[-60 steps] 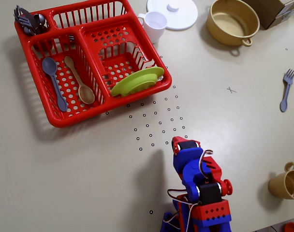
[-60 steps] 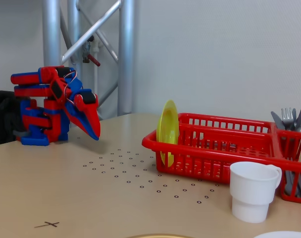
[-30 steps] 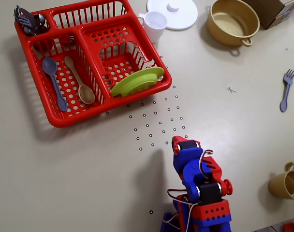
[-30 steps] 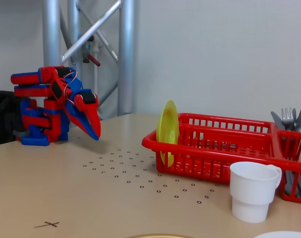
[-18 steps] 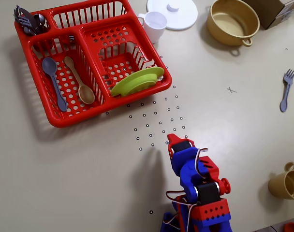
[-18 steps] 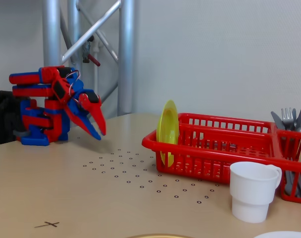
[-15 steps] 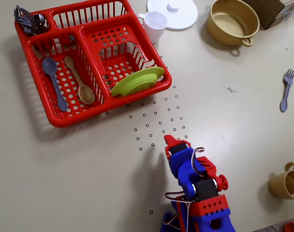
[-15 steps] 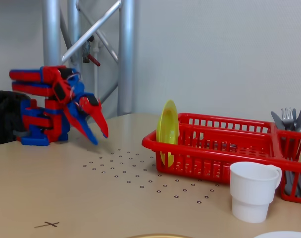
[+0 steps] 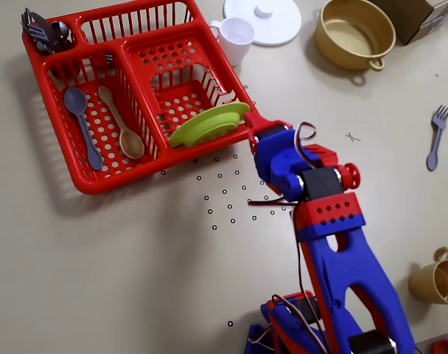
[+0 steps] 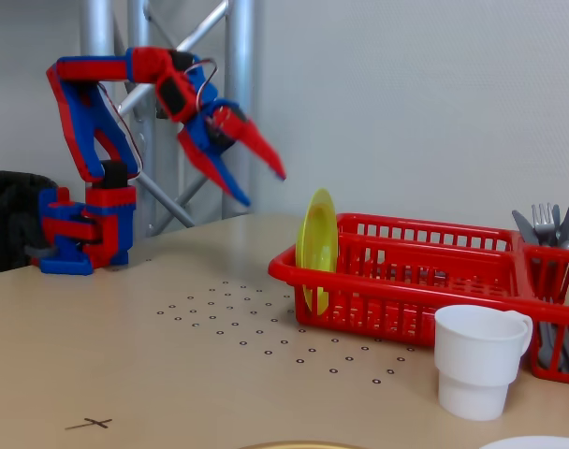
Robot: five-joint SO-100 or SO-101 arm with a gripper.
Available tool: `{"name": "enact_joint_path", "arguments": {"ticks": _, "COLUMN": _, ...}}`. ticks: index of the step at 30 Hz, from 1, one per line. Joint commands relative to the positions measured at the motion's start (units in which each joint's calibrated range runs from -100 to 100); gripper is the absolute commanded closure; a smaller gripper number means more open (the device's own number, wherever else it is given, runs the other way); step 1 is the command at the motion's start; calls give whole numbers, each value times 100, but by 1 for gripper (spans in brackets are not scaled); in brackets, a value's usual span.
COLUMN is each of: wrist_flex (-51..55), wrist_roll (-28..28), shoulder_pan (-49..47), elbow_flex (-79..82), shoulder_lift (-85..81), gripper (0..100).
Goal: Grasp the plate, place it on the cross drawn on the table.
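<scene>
A red basket (image 9: 99, 181) with three compartments sits on the bench (image 9: 121, 273). In the overhead view its small corner compartment holds a bunch of dark cutlery (image 9: 41, 29); the long left compartment holds a blue spoon (image 9: 82, 122) and a tan spoon (image 9: 121, 124) lying side by side. The right compartment holds the plate (image 9: 209, 122), which stands on edge against the basket's near wall, tilted slightly. The plate is round, lime green, with a shallow raised rim; in the fixed view (image 10: 317, 245) it looks yellow-green and nearly upright at the basket's left end.

Outside the basket stand a white cup (image 9: 235, 37), a white lid (image 9: 272, 21), a yellow pot (image 9: 354, 33), empty, and a tan mug (image 9: 436, 282).

The cross (image 9: 351, 136) is a small pen mark on bare bench, well apart from the plate.

The end effector (image 10: 264, 187) hangs in the air above and just left of the plate in the fixed view, its fingers spread apart and holding nothing.
</scene>
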Motion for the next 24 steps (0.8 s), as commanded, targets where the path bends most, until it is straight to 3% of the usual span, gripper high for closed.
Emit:
{"name": "enact_joint_path", "arguments": {"ticks": 1, "wrist_flex": 123, "wrist_roll": 44, "shoulder_pan": -4, "elbow_flex": -653, "shoulder_lift": 11, "gripper": 75}}
{"name": "enact_joint_path", "arguments": {"ticks": 20, "wrist_flex": 349, "wrist_roll": 151, "shoulder_pan": -69, "elbow_flex": -1886, "shoulder_lift": 1076, "gripper": 74}}
{"name": "enact_joint_path", "arguments": {"ticks": 24, "wrist_flex": 1194, "wrist_roll": 20, "shoulder_pan": -126, "elbow_flex": -3073, "shoulder_lift": 1676, "gripper": 74}}
